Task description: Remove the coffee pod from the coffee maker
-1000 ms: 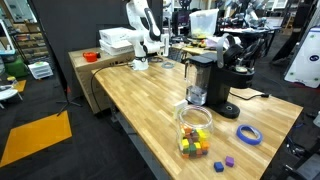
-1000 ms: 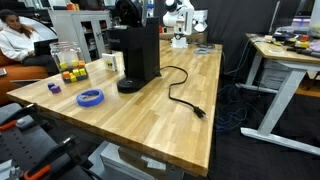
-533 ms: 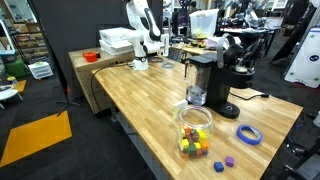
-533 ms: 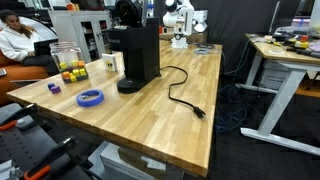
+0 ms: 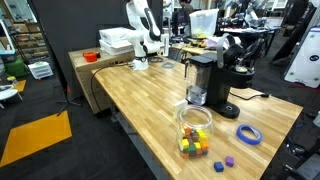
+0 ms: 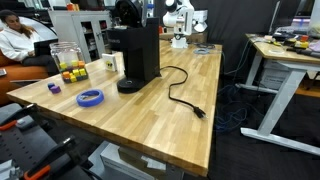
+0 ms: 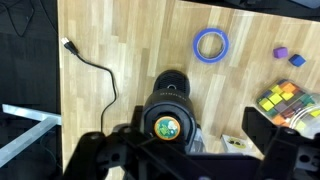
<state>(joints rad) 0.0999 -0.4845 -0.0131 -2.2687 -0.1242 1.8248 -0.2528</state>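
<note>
The tall black coffee maker (image 5: 203, 78) stands near one end of the wooden table, and it also shows in the second exterior view (image 6: 135, 55). In the wrist view I look straight down on it (image 7: 170, 105). Its round head holds the coffee pod (image 7: 167, 127), which has a green and orange foil lid facing up. My gripper (image 7: 185, 150) hangs above the machine. The jaws are spread wide, one finger (image 7: 92, 152) to the left of the pod and the other to the right, touching nothing. The pod is hidden in the second exterior view.
A blue tape ring (image 7: 211, 44), a jar of coloured blocks (image 5: 195, 130), loose purple and blue blocks (image 7: 283, 52) and a small white card (image 7: 235, 144) lie around the machine. Its black power cord (image 6: 185, 95) trails across the table (image 6: 200, 130). White boxes (image 5: 118, 42) stand at the far end.
</note>
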